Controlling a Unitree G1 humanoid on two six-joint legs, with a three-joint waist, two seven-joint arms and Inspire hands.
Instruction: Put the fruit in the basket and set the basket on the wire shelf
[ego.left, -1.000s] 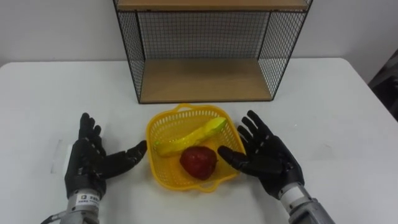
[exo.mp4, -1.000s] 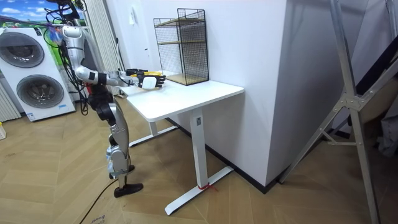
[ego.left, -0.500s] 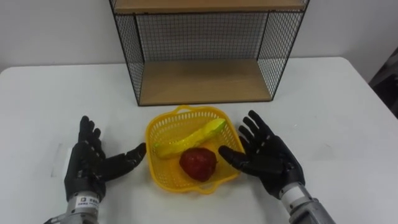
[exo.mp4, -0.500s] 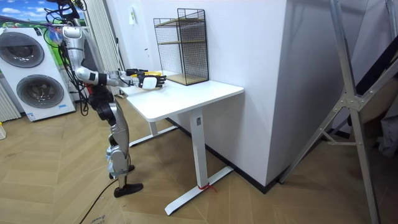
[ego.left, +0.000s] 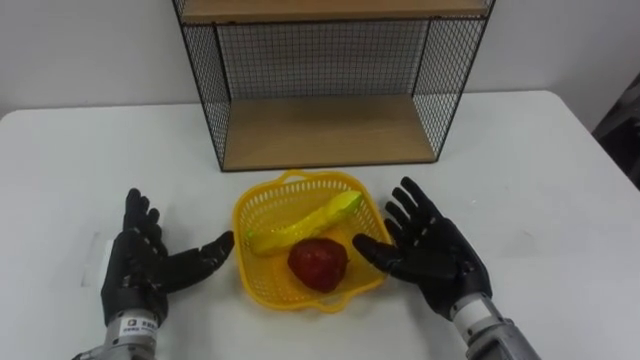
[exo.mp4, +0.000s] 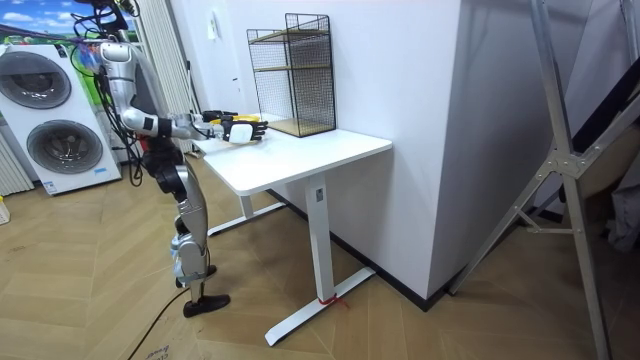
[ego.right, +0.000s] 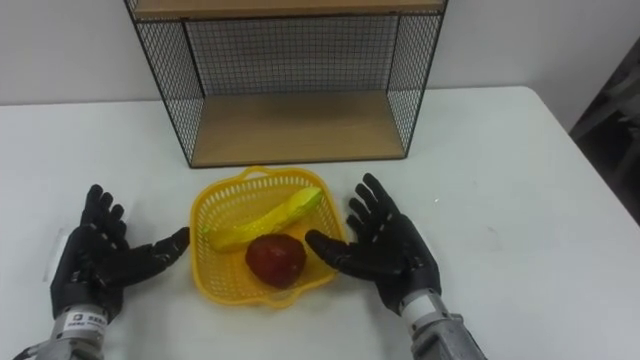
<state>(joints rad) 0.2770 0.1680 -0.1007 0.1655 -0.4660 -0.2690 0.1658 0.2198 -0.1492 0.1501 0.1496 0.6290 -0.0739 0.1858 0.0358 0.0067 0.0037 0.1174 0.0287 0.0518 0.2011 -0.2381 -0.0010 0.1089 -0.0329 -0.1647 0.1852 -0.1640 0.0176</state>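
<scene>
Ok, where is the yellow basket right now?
In the left eye view the yellow basket sits on the table between the open left hand and right hand, just in front of the wire shelf.

It looks like a laundry room at home: washing machines stand far left, past a white table on a wood floor.

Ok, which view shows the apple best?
The left eye view: the apple lies unobstructed in the basket, beside the banana. The right eye view shows it about as well, from slightly to one side. In the room view it is too small to tell.
</scene>
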